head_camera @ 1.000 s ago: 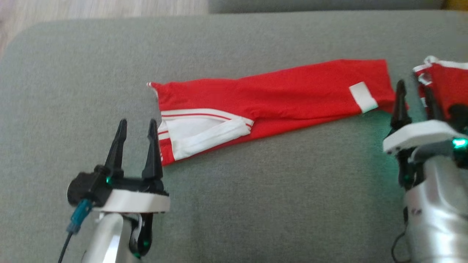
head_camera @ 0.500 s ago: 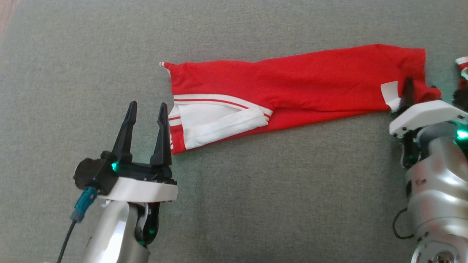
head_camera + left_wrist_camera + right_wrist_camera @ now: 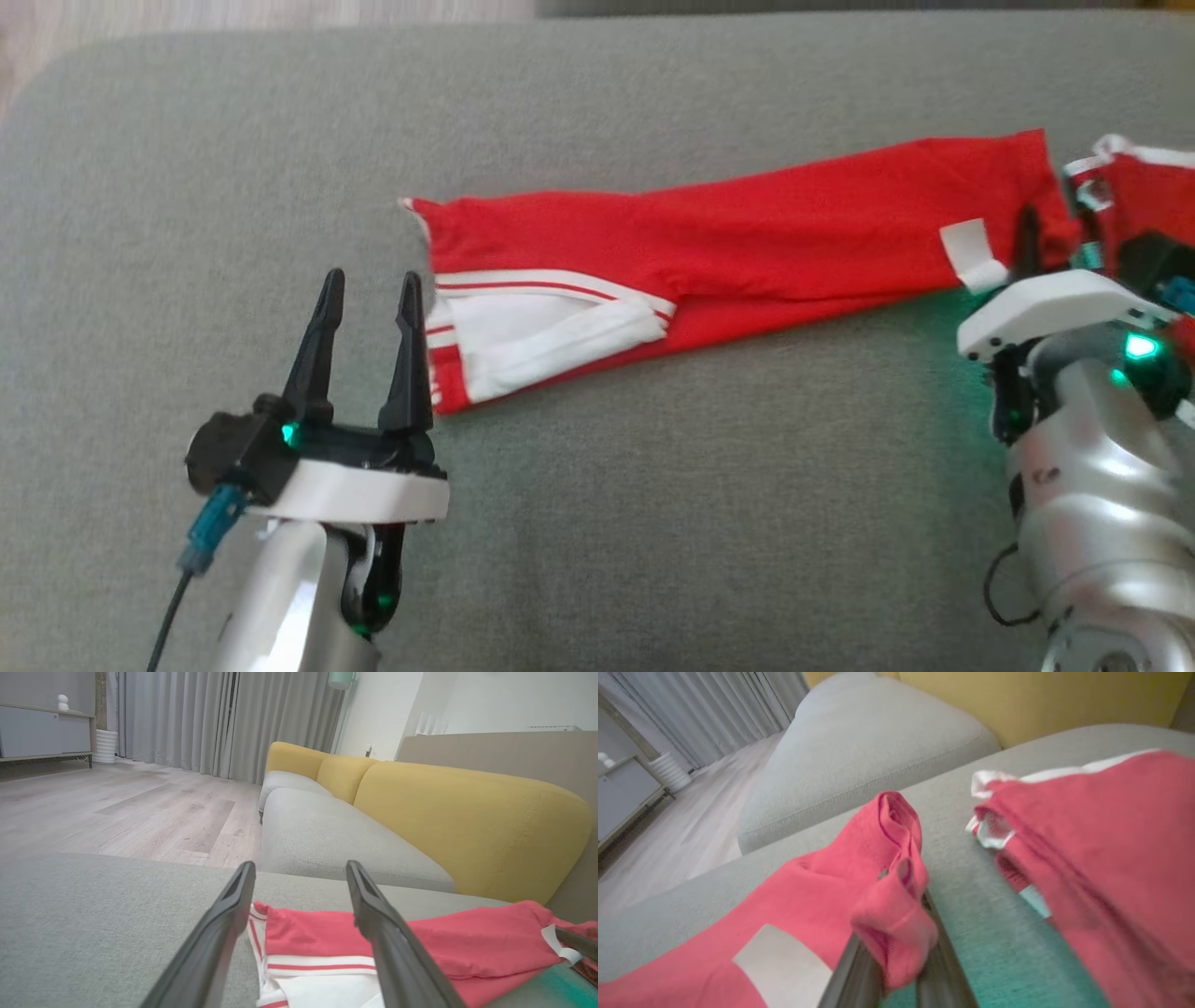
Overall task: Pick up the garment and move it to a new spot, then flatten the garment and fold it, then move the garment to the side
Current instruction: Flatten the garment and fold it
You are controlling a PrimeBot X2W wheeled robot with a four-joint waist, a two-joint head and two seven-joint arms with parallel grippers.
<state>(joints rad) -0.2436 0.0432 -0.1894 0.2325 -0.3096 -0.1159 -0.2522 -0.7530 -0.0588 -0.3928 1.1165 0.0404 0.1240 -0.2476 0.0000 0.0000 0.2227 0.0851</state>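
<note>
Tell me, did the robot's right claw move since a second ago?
Yes. The right gripper moved left, closer to the white patch on the red garment, and now pinches the garment's end.

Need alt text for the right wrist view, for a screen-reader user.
The right end effector pinches a bunched end of the red garment between its two dark fingers, with the fold standing up from the grey cushion. A white patch shows on the garment at lower left, and more red-and-white cloth lies to the right.
</note>
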